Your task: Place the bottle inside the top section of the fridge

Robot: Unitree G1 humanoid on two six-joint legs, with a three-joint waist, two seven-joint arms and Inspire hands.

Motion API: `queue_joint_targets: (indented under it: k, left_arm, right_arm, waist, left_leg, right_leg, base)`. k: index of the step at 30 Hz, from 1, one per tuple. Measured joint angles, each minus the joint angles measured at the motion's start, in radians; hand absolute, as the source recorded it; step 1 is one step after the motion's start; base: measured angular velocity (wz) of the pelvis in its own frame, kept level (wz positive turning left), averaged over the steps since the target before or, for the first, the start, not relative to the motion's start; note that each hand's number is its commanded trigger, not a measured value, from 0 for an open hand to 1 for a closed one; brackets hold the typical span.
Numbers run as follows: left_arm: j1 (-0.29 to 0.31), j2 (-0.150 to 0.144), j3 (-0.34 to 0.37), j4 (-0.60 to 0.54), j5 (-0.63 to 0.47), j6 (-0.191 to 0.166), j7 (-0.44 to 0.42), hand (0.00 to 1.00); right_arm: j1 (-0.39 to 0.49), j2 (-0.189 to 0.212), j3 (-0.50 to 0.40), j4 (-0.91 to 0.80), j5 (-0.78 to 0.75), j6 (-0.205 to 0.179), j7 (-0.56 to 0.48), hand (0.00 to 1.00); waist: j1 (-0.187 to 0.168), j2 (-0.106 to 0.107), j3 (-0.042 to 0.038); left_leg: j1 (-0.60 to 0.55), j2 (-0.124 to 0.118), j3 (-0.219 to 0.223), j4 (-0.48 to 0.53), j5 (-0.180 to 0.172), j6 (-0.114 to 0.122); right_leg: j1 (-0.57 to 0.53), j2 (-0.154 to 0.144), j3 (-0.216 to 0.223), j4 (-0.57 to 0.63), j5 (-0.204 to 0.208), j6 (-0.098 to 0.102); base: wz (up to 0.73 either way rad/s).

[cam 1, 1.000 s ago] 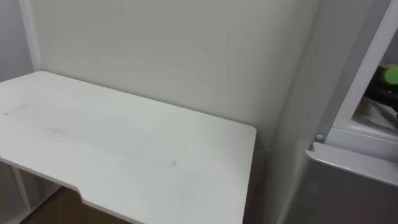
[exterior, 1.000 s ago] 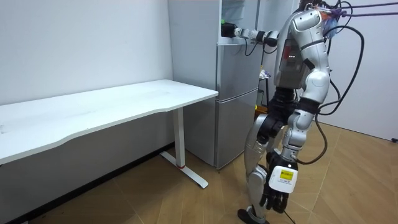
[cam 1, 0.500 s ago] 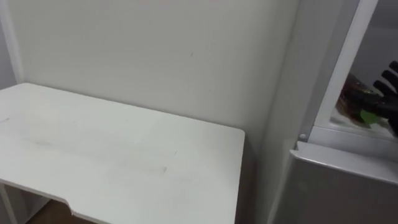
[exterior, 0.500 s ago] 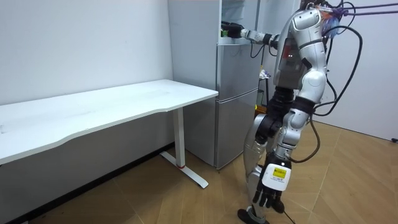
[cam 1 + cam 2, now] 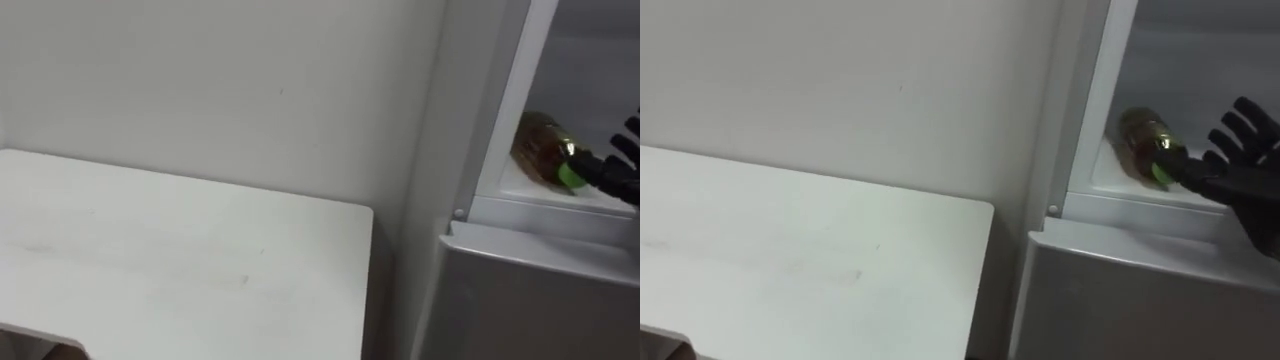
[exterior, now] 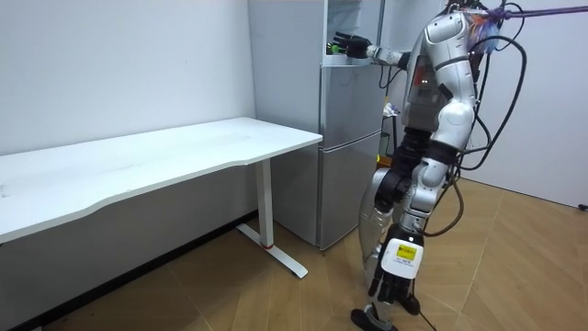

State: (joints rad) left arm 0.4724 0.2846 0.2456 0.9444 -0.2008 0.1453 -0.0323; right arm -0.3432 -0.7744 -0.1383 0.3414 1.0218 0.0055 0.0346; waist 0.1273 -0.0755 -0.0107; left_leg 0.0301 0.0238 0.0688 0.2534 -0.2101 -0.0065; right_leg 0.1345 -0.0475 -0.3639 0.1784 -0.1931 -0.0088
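Close to finished, by the look of it. At 2 o'clock in the eye views: the amber bottle [image 5: 1143, 138], lying on its side on the floor of the upper fridge compartment [image 5: 1110, 182], green cap [image 5: 1162, 172] turned toward 4 o'clock and the opening. At the bottle's 3 o'clock: the right hand [image 5: 1238, 175], reaching in from the right edge, fingers splayed and straight, released rather than clenched, with one dark fingertip right at the cap. Cannot tell whether that tip touches the cap or only sits beside it.

Left to do, as a judgement: drawing the hand clear of the compartment, then closing up if the task wants that.

Low at 5 o'clock of the room view, hanging beside the leg: the left hand [image 6: 395, 287], too small there to tell its state.

Cut off at the right edge: the right wrist and forearm. Hidden by the fridge's frame: the compartment's near side. Hard to make out: the bottle's far end, and whether it could roll. At 8 o'clock, just beside the fridge: the white worktop [image 5: 790, 250]. At 5 o'clock, shut: the lower fridge door [image 5: 1120, 300].
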Motion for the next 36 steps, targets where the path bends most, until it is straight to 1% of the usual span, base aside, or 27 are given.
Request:
queue_joint_targets:
  k: [4,7,9,10,11,12,13,14,15,16,17,18,19,21,23,24,26,29,30,31,32,34,35,36]
  left_arm:
    - [0.003,-0.004,0.008,0.0,0.004,-0.003,0.0,0.0]
    - [0.004,-0.004,0.008,0.0,0.007,-0.009,0.0,0.0]
    - [-0.006,-0.009,0.007,-0.001,0.026,-0.014,-0.001,0.0]
    - [-0.01,-0.011,0.007,-0.001,0.039,-0.021,-0.002,0.0]
    - [-0.017,-0.016,0.007,-0.001,0.038,-0.035,-0.004,0.0]
    - [-0.02,-0.021,0.004,0.0,0.039,-0.05,-0.003,0.0]
    - [-0.022,-0.024,0.001,0.001,0.039,-0.056,-0.003,0.0]
    - [-0.023,-0.029,-0.007,0.006,0.039,-0.069,-0.001,0.0]
    - [-0.023,-0.037,-0.011,0.019,0.038,-0.084,0.0,0.0]
    - [-0.023,-0.041,-0.014,0.023,0.039,-0.088,0.002,0.0]
    - [-0.024,-0.046,-0.015,0.03,0.04,-0.091,0.001,0.0]
    - [-0.028,-0.05,-0.015,0.038,0.046,-0.096,0.001,0.0]
    - [-0.032,-0.051,-0.015,0.041,0.051,-0.099,0.002,0.0]
    - [-0.046,-0.065,-0.015,0.06,0.058,-0.12,0.002,0.0]
    - [-0.049,-0.074,-0.015,0.065,0.059,-0.131,0.002,0.0]
    - [-0.05,-0.076,-0.015,0.068,0.059,-0.132,0.002,0.0]
    - [-0.056,-0.077,-0.015,0.07,0.064,-0.132,0.002,0.0]
    - [-0.076,-0.077,-0.015,0.101,0.064,-0.151,0.002,0.0]
    - [-0.08,-0.077,-0.015,0.11,0.064,-0.154,0.002,0.0]
    - [-0.084,-0.077,-0.015,0.118,0.066,-0.155,0.002,0.0]
    - [-0.089,-0.076,-0.015,0.133,0.076,-0.162,0.004,0.0]
    - [-0.088,-0.076,-0.018,0.144,0.085,-0.168,0.004,0.0]
    - [-0.091,-0.076,-0.023,0.158,0.086,-0.168,0.004,0.0]
    - [-0.097,-0.076,-0.028,0.176,0.086,-0.168,0.003,0.0]
  right_arm:
    - [0.022,0.005,-0.011,-0.031,-0.034,-0.002,-0.015,0.0]
    - [0.052,0.018,-0.016,-0.094,-0.094,-0.002,-0.052,0.0]
    - [0.056,0.05,-0.018,-0.152,-0.199,-0.002,-0.092,0.0]
    - [0.056,0.059,-0.018,-0.169,-0.236,-0.002,-0.104,0.0]
    - [0.063,0.069,-0.018,-0.213,-0.301,-0.002,-0.127,0.0]
    - [0.078,0.07,-0.017,-0.261,-0.354,-0.003,-0.153,0.0]
    - [0.083,0.071,-0.015,-0.283,-0.377,-0.004,-0.169,0.0]
    - [0.094,0.078,-0.013,-0.329,-0.421,-0.004,-0.202,0.0]
    - [0.1,0.094,-0.013,-0.376,-0.452,-0.007,-0.232,0.0]
    - [0.104,0.103,-0.014,-0.395,-0.46,-0.012,-0.244,0.0]
    - [0.115,0.12,-0.014,-0.428,-0.471,-0.028,-0.267,0.0]
    - [0.121,0.138,-0.017,-0.451,-0.476,-0.041,-0.284,0.0]
    - [0.126,0.15,-0.022,-0.464,-0.48,-0.047,-0.29,0.0]
    - [0.15,0.194,-0.037,-0.534,-0.508,-0.065,-0.327,0.0]
    - [0.17,0.208,-0.038,-0.573,-0.548,-0.085,-0.347,0.0]
    - [0.172,0.224,-0.041,-0.589,-0.565,-0.093,-0.356,0.0]
    - [0.179,0.243,-0.048,-0.607,-0.6,-0.107,-0.362,0.0]
    - [0.198,0.257,-0.054,-0.643,-0.603,-0.124,-0.361,0.0]
    - [0.203,0.263,-0.054,-0.656,-0.604,-0.13,-0.362,0.0]
    - [0.207,0.265,-0.054,-0.663,-0.607,-0.134,-0.363,0.0]
    - [0.223,0.273,-0.054,-0.688,-0.631,-0.143,-0.373,0.0]
    - [0.256,0.29,-0.053,-0.73,-0.676,-0.16,-0.393,0.0]
    - [0.271,0.301,-0.052,-0.748,-0.723,-0.166,-0.407,0.0]
    - [0.287,0.302,-0.051,-0.757,-0.76,-0.173,-0.424,0.0]
  waist:
    - [-0.011,0.001,0.0006]
    - [-0.019,0.002,0.0017]
    - [-0.03,0.005,0.0049]
    - [-0.035,0.006,0.0055]
    - [-0.038,0.008,0.0062]
    - [-0.037,0.011,0.0075]
    - [-0.037,0.014,0.0096]
    - [-0.037,0.019,0.0112]
    - [-0.04,0.022,0.013]
    - [-0.042,0.023,0.0135]
    - [-0.044,0.024,0.0134]
    - [-0.054,0.022,0.0135]
    - [-0.059,0.021,0.0134]
    - [-0.063,0.024,0.0143]
    - [-0.067,0.026,0.0139]
    - [-0.07,0.026,0.0141]
    - [-0.075,0.028,0.0142]
    - [-0.08,0.036,0.014]
    - [-0.084,0.04,0.0156]
    - [-0.084,0.042,0.0146]
    - [-0.086,0.046,0.0118]
    - [-0.089,0.049,0.0113]
    - [-0.09,0.052,0.0116]
    - [-0.091,0.054,0.0117]
  left_leg:
    - [0.002,0.0,0.003,-0.003,0.0,0.0]
    - [0.01,0.001,0.01,-0.01,0.0,0.0]
    - [0.01,0.002,0.013,-0.005,-0.001,0.0]
    - [0.008,0.002,0.015,-0.005,-0.001,0.0]
    - [0.003,0.003,0.019,-0.007,-0.001,0.001]
    - [0.0,0.003,0.027,-0.01,-0.001,0.001]
    - [0.0,0.004,0.032,-0.011,-0.001,0.001]
    - [0.001,0.004,0.043,-0.016,-0.001,0.001]
    - [0.0,0.004,0.053,-0.018,-0.001,0.002]
    - [0.001,0.005,0.058,-0.018,-0.001,0.002]
    - [0.003,0.004,0.061,-0.018,-0.001,0.002]
    - [0.007,0.004,0.062,-0.018,-0.001,0.002]
    - [0.01,0.005,0.063,-0.019,-0.001,0.002]
    - [0.016,0.005,0.066,-0.027,-0.001,0.002]
    - [0.018,0.005,0.067,-0.033,-0.001,0.002]
    - [0.018,0.005,0.067,-0.033,-0.001,0.002]
    - [0.018,0.006,0.067,-0.033,-0.002,0.002]
    - [0.025,0.008,0.068,-0.033,-0.003,0.002]
    - [0.033,0.015,0.069,-0.033,-0.004,0.002]
    - [0.035,0.015,0.07,-0.032,-0.005,0.001]
    - [0.037,0.016,0.071,-0.032,-0.007,0.0]
    - [0.039,0.016,0.076,-0.032,-0.007,-0.001]
    - [0.04,0.016,0.084,-0.033,-0.008,-0.002]
    - [0.045,0.018,0.091,-0.034,-0.009,-0.003]
  right_leg:
    - [0.001,0.001,0.005,-0.005,0.0,0.001]
    - [0.004,-0.001,0.009,-0.009,0.0,0.001]
    - [-0.001,-0.002,0.008,-0.007,-0.001,0.002]
    - [-0.007,-0.002,0.009,-0.006,-0.001,0.002]
    - [-0.015,-0.003,0.014,-0.004,-0.001,0.002]
    - [-0.019,-0.002,0.023,-0.001,-0.001,0.002]
    - [-0.024,-0.001,0.028,0.003,-0.001,0.002]
    - [-0.033,-0.001,0.039,0.01,-0.001,0.003]
    - [-0.037,-0.001,0.045,0.011,-0.001,0.003]
    - [-0.038,-0.001,0.049,0.011,-0.001,0.003]
    - [-0.038,-0.001,0.054,0.011,-0.001,0.004]
    - [-0.037,-0.001,0.056,0.011,-0.001,0.004]
    - [-0.038,0.0,0.057,0.011,-0.001,0.004]
    - [-0.038,0.0,0.06,0.01,-0.001,0.004]
    - [-0.039,0.0,0.061,0.01,-0.001,0.004]
    - [-0.039,0.0,0.061,0.011,-0.001,0.004]
    - [-0.039,0.001,0.061,0.011,-0.001,0.004]
    - [-0.034,0.002,0.063,0.012,-0.001,0.004]
    - [-0.032,0.003,0.063,0.011,-0.001,0.004]
    - [-0.031,0.003,0.063,0.011,-0.001,0.004]
    - [-0.03,0.005,0.066,0.011,-0.001,0.004]
    - [-0.03,0.008,0.072,0.012,-0.001,0.003]
    - [-0.031,0.01,0.078,0.014,0.0,0.003]
    - [-0.031,0.012,0.086,0.014,0.0,0.002]
  base:
    - [-0.02]
    - [-0.04]
    - [0.0]
    - [-0.06]
    - [-0.13]
    - [-0.17]
    - [-0.24]
    - [-0.23]
    - [-0.22]
    - [-0.17]
    - [-0.1]
    - [-0.08]
    - [-0.04]
    - [-0.06]
    - [-0.02]
    - [0.0]
    - [0.0]
    - [0.0]
    - [0.0]
    - [-0.04]
    - [-0.06]
    - [-0.11]
    - [-0.19]
    - [-0.19]
